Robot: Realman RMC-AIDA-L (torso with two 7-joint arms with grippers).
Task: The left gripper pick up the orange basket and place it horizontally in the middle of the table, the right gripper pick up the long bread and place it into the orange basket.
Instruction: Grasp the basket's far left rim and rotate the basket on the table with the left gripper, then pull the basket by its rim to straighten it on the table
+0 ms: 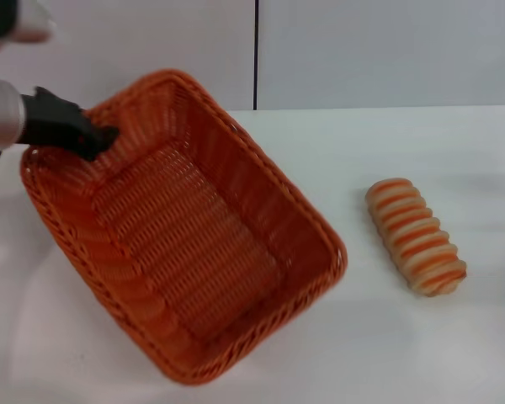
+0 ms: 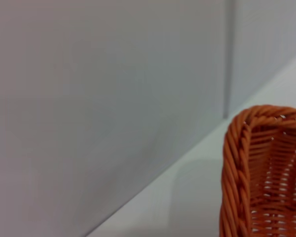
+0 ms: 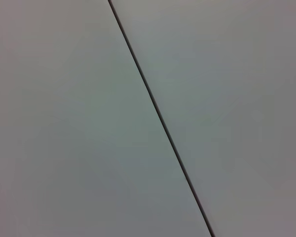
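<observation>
Left gripper (image 1: 101, 139) reaches over the far left corner of the orange basket (image 1: 185, 227), its black fingers clamped on the braided rim. That corner seems chosen so the skewed basket can be swung level. One basket lies diagonally on the white table (image 1: 362, 353), holding nothing. One long bread (image 1: 415, 236) lies to its right, well apart. Right gripper is out of sight.

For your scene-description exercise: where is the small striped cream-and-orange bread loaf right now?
In the head view, the striped cream-and-orange bread loaf lies on the white table, on the robot's right, apart from the orange woven basket.
</observation>
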